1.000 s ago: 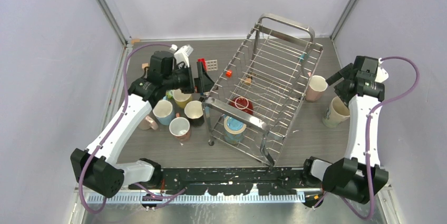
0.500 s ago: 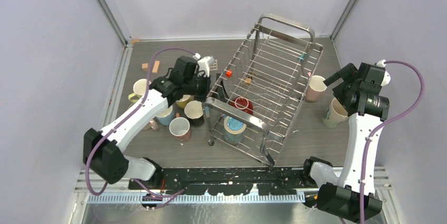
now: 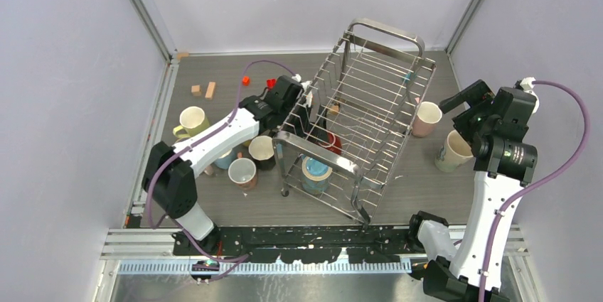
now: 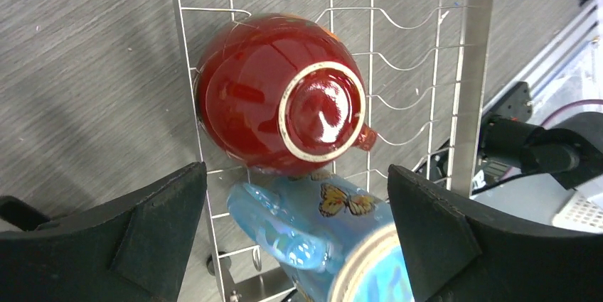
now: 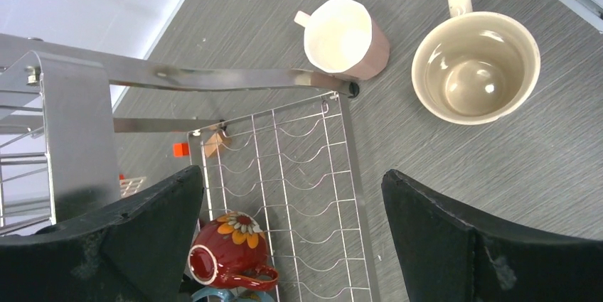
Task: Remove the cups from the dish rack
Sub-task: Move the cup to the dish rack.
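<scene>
Two cups in the rack: the dark red mug (image 3: 327, 140) and the light blue butterfly mug (image 3: 315, 172) are lying against each other at the near end of the dish rack (image 3: 387, 30). These are what is waiting to come out.
Cups out on the left: a cluster of mugs (image 3: 242, 171) is standing bunched on the tabletop (image 3: 427, 192) just beside the rack's left wall. The yellow mug (image 3: 190, 121) is sitting a little apart from them.
Cups out on the right: the pink mug (image 3: 427, 119) and the cream mug (image 3: 453, 151) are standing upright just outside the rack's right wall, near each other.
Left gripper (image 4: 295, 173): it is hanging over the rack's left side, jaws spread wide and grasping nothing, looking down onto the red mug's base.
Right gripper (image 5: 290, 174): it is hovering above the right-hand pair of mugs, jaws parted and carrying nothing.
Progress: I am judging the job as mostly done, with two cups to go.
Step in hand: the left arm seems to be lining up on the red mug. The blue mug pressing against it and the wire walls are making that a tight reach.
</scene>
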